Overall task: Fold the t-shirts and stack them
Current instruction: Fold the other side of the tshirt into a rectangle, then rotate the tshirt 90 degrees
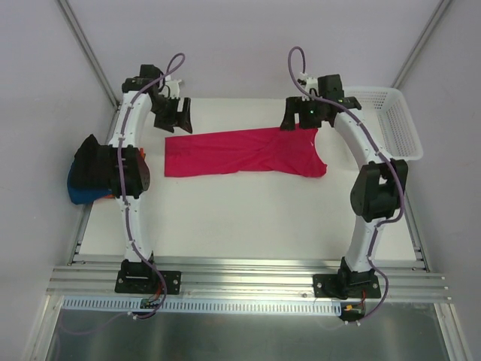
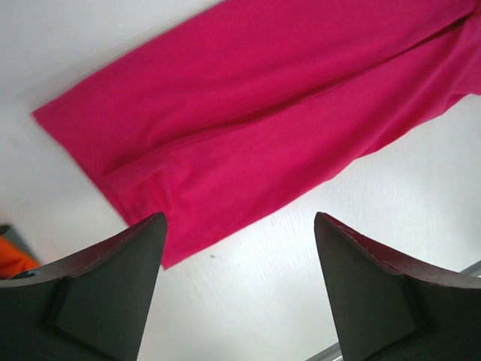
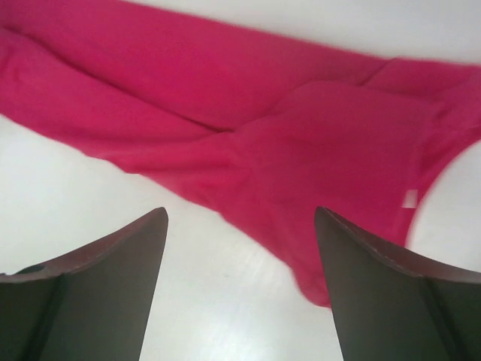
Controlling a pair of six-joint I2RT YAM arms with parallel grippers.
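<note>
**Pink shirt half-folded, the others heaped at the left**

I see the crimson-pink t-shirt (image 1: 240,153) lying flat on the far half of the table (image 1: 225,218), folded lengthwise into a long band running left to right. Its left end is square and tidy. The right end is wider and rumpled, with a curved edge dipping toward me. A fold line runs along its length. Well apart, at the table's left edge, the black t-shirt (image 1: 92,162) sits bunched over the blue t-shirt (image 1: 75,192). Of the orange t-shirt (image 2: 11,259) I see only a sliver.

- A white plastic mesh basket (image 1: 409,134) stands at the far right corner of the white worktop (image 1: 240,218).
- Ribbed aluminium rails (image 1: 248,272) run along the worktop's near edge.
</note>
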